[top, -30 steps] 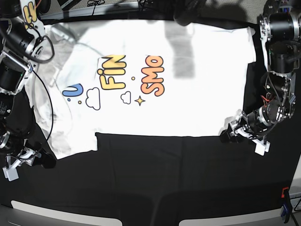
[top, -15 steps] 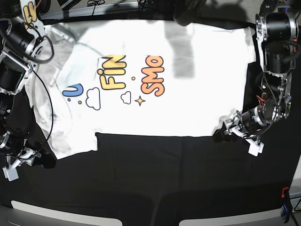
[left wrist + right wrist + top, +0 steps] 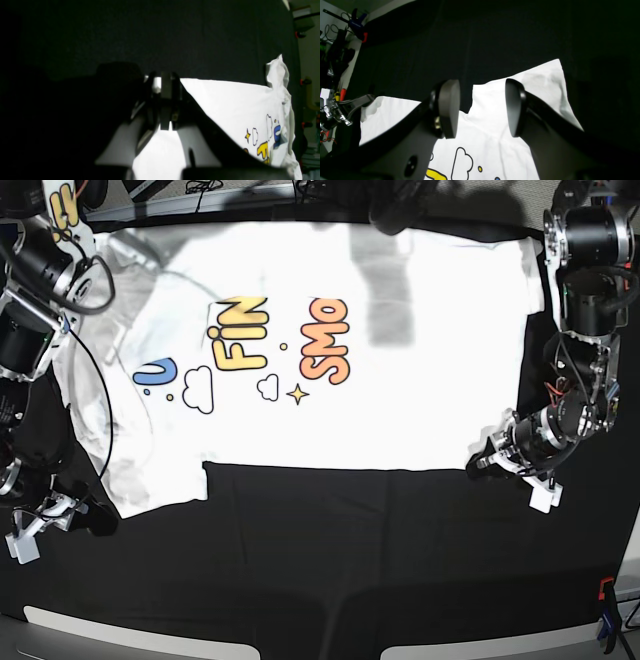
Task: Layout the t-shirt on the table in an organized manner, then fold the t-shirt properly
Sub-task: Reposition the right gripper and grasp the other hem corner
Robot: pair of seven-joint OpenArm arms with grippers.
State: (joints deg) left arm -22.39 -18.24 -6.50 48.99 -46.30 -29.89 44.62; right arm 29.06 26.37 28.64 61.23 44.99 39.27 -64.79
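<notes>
Your left gripper (image 3: 478, 463) is clenched on the hem corner of the t-shirt (image 3: 400, 380). Your right gripper (image 3: 481, 110) stands released, with a sleeve just beyond its fingertips (image 3: 448, 107), on the table (image 3: 330, 560).

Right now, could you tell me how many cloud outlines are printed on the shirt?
2: a large cloud beside the blue letter, and a small cloud next to the yellow star. Wrinkles at the shirt's crumpled end may hide more.
</notes>
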